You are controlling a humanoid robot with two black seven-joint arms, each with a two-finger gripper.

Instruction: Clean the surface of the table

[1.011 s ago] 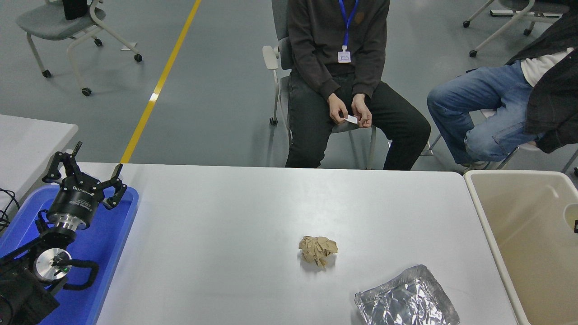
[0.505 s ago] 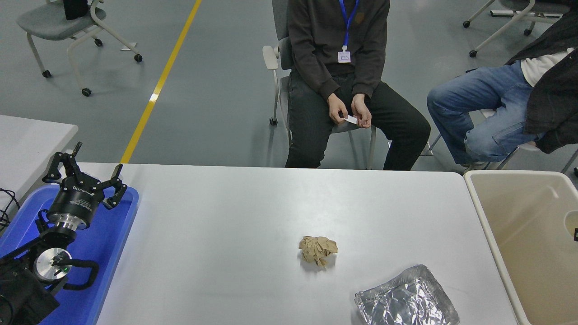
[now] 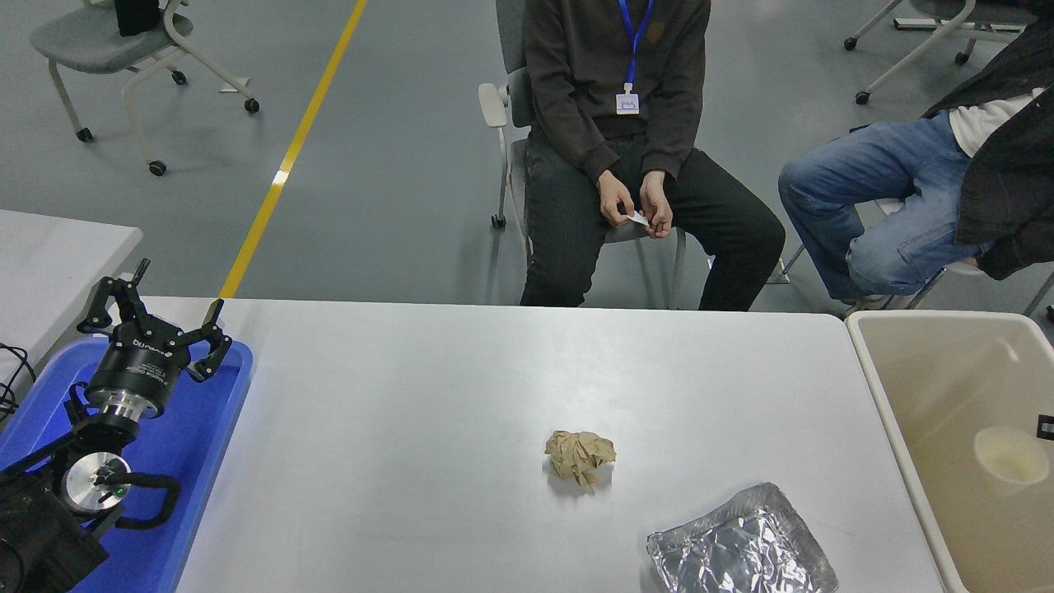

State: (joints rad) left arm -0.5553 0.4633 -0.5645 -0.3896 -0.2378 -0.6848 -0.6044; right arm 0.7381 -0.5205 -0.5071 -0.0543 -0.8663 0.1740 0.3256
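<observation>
A pale cup (image 3: 1010, 455) has dropped into the bin (image 3: 889, 395); the left claw (image 3: 154, 317) is parked spread, paper ball (image 3: 580, 457) left on the counter (image 3: 412, 428).

table surface (image 3: 428, 387), paper wad (image 3: 580, 457), foil (image 3: 739, 544)

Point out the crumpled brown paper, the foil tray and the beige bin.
crumpled brown paper (image 3: 580, 457), head view, middle of the wad.
foil tray (image 3: 741, 543), head view, middle of its creased foil.
beige bin (image 3: 885, 387), head view, its left rim.
</observation>
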